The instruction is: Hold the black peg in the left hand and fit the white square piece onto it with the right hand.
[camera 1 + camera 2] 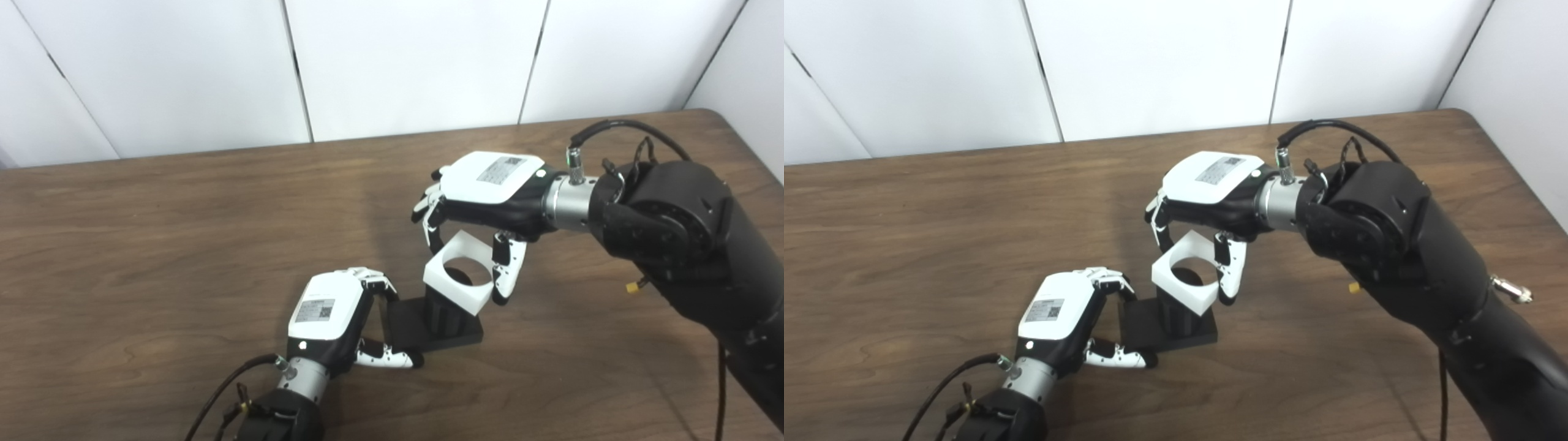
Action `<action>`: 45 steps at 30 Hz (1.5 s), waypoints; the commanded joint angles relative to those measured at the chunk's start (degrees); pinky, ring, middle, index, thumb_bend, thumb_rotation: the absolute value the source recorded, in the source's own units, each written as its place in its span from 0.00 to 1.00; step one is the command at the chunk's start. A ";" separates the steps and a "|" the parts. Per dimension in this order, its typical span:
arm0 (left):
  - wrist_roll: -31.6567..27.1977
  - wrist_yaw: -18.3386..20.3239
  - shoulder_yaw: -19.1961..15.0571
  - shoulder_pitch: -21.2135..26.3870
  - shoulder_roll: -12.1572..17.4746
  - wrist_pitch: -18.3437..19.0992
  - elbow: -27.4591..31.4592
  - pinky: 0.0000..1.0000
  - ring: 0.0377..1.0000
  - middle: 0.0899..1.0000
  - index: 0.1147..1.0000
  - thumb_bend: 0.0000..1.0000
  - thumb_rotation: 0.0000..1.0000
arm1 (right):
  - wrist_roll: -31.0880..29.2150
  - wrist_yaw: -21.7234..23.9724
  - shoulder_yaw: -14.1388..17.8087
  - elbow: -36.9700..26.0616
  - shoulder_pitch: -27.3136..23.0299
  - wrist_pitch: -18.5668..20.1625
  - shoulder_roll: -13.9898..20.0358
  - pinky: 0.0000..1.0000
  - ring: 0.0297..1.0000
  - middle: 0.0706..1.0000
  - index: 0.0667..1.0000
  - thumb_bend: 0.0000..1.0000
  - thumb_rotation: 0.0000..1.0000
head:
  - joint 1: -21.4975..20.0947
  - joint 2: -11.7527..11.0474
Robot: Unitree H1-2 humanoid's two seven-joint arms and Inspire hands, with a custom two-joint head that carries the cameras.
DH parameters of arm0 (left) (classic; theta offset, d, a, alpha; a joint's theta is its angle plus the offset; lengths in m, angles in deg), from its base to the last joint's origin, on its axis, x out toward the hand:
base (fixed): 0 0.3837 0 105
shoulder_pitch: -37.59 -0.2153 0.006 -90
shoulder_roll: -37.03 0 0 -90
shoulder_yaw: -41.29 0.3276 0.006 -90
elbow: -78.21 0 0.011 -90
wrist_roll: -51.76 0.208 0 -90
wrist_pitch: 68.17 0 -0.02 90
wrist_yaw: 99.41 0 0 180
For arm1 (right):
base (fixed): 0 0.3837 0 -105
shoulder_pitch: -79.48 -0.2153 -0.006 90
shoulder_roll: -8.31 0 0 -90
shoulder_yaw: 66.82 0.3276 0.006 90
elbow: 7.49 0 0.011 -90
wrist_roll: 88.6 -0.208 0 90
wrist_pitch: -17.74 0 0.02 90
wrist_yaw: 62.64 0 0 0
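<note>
Brown wood makes up the big table [153, 257], and it is the biggest thing here. White wall panels [398, 61] stand behind it.

Next in size is the right hand [474, 205], which comes in on a thick black arm. Its fingers [433, 229] and thumb [505, 269] pinch the white square piece [459, 275] from two sides. The piece is held tilted, with its round hole sitting over the top of the peg. It looks just above the peg, not on it yet.

The left hand [334, 318] is lower and nearer. Its fingers [380, 283] and thumb [389, 358] close around the near edge of the flat black base [407, 324], so it keeps the black peg [444, 312] from sliding. The peg stands up from that base, which sits on the table.

The white piece looks like hard plastic. I think it is light and stiff, and will not bend or squash. Its sides look smooth, so it may slip if the pinch is weak. The best place to hold it is on two flat outer sides, across from each other, away from the hole. The peg looks hard too, with ridges down its side. It is best held by its wide base, low down. The piece should be made level first, or it could jam.
</note>
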 commanded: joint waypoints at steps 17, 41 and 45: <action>1.73 4.65 1.09 -0.37 -0.19 1.29 -0.68 0.79 0.81 0.74 0.42 0.52 0.05 | 1.45 -3.54 0.63 0.38 1.40 -1.78 -1.04 1.00 0.90 0.85 0.45 0.52 0.14 | -0.21 0.52; 2.37 5.90 1.67 -0.69 -0.05 2.02 0.91 0.80 0.81 0.74 0.42 0.52 0.05 | 4.29 -3.71 -0.94 1.32 1.38 -2.17 -4.57 1.00 0.91 0.85 0.45 0.52 0.13 | 0.11 1.62; 2.23 6.32 1.57 -0.80 -0.06 2.03 1.30 0.80 0.82 0.74 0.42 0.52 0.05 | 4.35 -3.78 -1.00 1.59 1.52 -2.31 -4.75 1.00 0.91 0.85 0.45 0.52 0.13 | 0.05 1.68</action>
